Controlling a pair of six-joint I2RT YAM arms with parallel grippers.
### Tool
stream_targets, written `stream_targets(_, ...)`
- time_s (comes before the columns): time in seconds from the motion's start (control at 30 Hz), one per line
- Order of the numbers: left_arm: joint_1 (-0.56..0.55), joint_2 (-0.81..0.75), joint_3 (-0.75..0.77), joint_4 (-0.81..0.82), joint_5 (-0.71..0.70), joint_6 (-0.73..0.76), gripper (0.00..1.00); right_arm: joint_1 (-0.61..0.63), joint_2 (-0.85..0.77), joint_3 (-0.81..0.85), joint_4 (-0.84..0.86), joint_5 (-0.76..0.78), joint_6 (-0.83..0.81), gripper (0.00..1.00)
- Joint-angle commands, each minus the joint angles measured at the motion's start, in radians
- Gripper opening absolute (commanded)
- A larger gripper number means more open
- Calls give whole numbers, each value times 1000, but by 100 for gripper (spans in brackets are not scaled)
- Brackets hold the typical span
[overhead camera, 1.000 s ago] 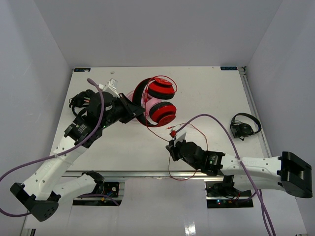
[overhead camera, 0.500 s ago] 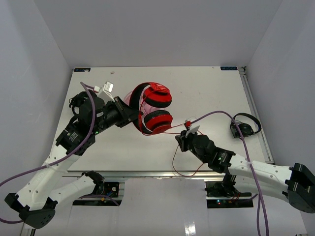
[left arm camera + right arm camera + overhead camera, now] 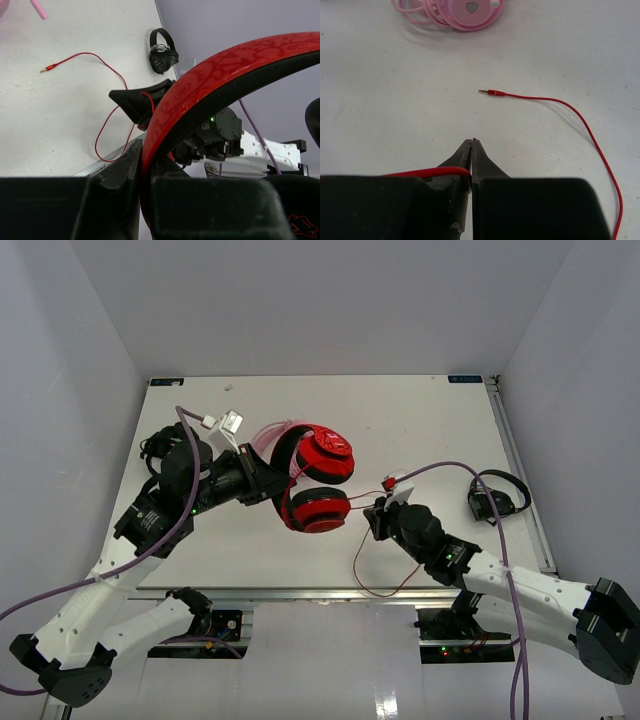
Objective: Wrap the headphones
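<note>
Sideways, left pincer grips headphones; right pincer, cable.

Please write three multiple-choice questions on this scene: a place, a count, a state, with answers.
1. Where do the black headphones by the right arm lie?
A at the table's right edge; B at its centre; C at its far left corner.
2. How many headphones are in view?
A two; B three; C four.
3. The right gripper has its fingers:
A spread wide; B shut on the red cable; C shut on nothing.

Answers:
1 A, they lie by the right rim.
2 C, the red headphones, the pink headphones and two black pairs.
3 B, the cable is pinched between them.
</note>
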Motion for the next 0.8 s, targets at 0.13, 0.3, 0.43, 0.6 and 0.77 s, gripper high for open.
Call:
stream_targets(0.13, 4, -37, -19, 131, 248, 55, 0, -113, 66, 49, 68, -89, -15, 8)
stream_targets(0.3, 4, -38, -42, 155, 334, 80, 0, -148, 115, 71, 84, -125, -18, 8)
stream_targets(0.43, 4, -42, -54, 166, 422, 121, 0, -196, 151, 106, 83, -164, -26, 8)
stream_targets(0.6, 4, -51, -71, 168, 516, 170, 0, -289, 196, 168, 81, -250, -31, 8)
stream_targets(0.77, 4, -55, -97, 145, 557, 260, 0, -351, 266, 295, 13, -329, -55, 8)
